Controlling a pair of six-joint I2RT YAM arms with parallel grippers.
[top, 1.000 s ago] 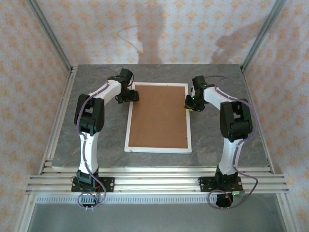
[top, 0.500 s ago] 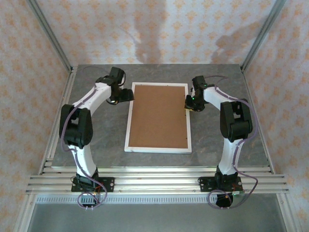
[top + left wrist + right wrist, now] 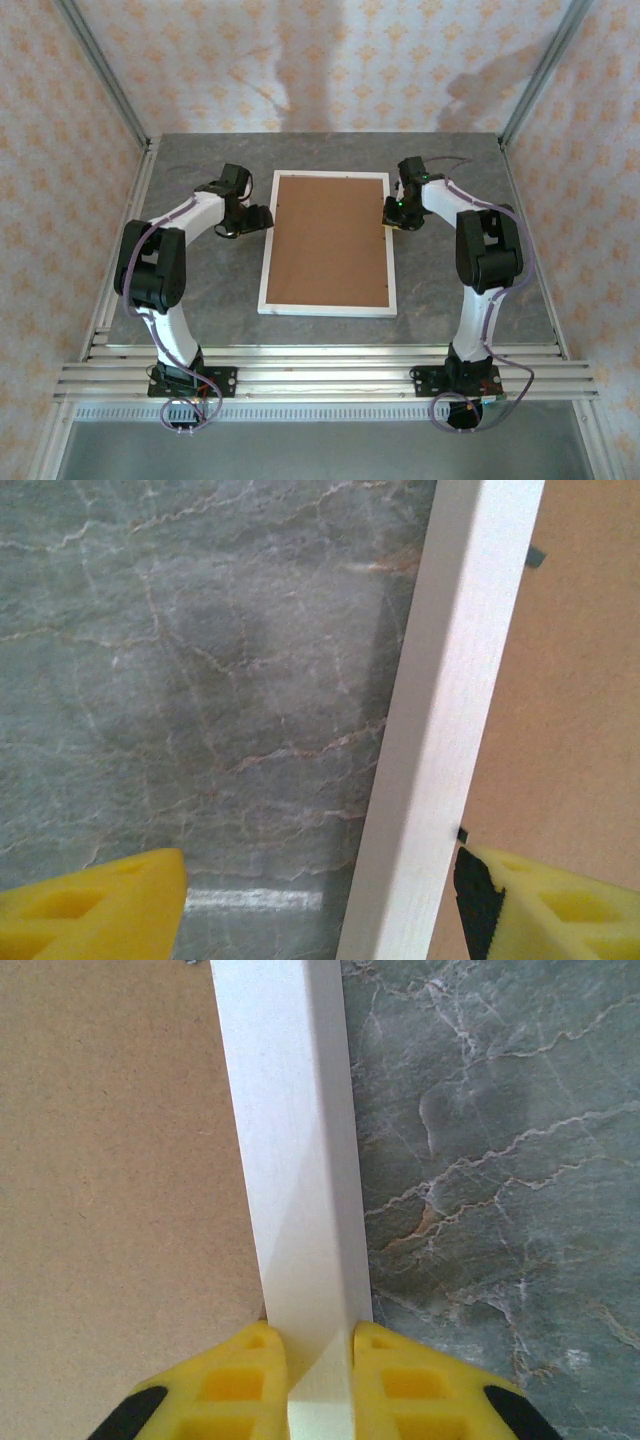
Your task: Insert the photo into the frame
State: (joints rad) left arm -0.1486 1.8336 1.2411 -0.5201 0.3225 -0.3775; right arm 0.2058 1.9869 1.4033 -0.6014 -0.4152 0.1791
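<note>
The frame (image 3: pixel 327 310) lies flat mid-worktop (image 3: pixel 430 300), its brown backing board (image 3: pixel 328 240) facing up. The right fingers (image 3: pixel 250 1380) are clamped on its right border near the far corner. The left fingers (image 3: pixel 90 910) stand apart, seemingly straddling its left border.

1 white frame (image 3: pixel 327 309), 1 brown backing board (image 3: pixel 328 240), 1 bench (image 3: pixel 450 160). 2 grippers total: left gripper (image 3: pixel 262 215), right gripper (image 3: pixel 391 217). 4 yellow fingers (image 3: pixel 250 1380).
</note>
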